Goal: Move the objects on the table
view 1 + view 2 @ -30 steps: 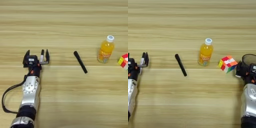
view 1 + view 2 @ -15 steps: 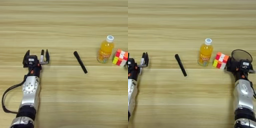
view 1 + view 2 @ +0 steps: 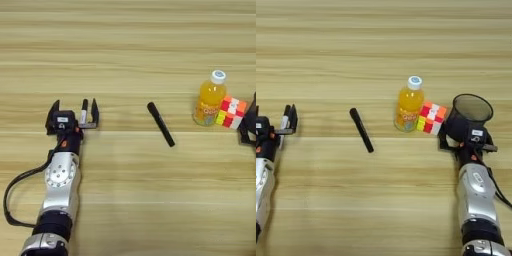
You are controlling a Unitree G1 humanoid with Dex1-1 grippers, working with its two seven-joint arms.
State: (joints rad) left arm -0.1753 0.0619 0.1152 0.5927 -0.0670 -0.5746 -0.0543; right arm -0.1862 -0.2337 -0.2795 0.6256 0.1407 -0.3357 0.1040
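The black marker (image 3: 161, 124) lies flat near the middle of the table (image 3: 128, 45), its long axis running from about 11 o'clock to 5 o'clock, upper end toward the far-left and lower end toward the near-right. At its 3 o'clock stands the orange-juice bottle (image 3: 408, 104), upright with its white cap on top. The puzzle cube (image 3: 431, 118) sits just beside the bottle at the bottle's 4 o'clock, touching or nearly touching it. At the cube's 3 o'clock is the dark grey cup (image 3: 469, 116), upright with its mouth open to the camera, pressed against the cube's right side.

The right gripper (image 3: 462, 136) is closed around the cup, its black fingers on either side of the cup's lower wall, with the arm running down toward 6 o'clock. The left gripper (image 3: 73, 115) rests on the table well apart from the marker, at the marker's 9 o'clock; its fingers stand spread and a white marker with black cap (image 3: 83, 113) stands between them, though whether they clamp it cannot be told.

Between marker and left gripper the wood is bare; the bottle blocks the marker's right side.

Against half a second earlier, the cup and right gripper have shifted left, pushing the cube up beside the bottle; a second ago the cube sat well right of it. Left arm and marker are unchanged; the bottle has shifted slightly left
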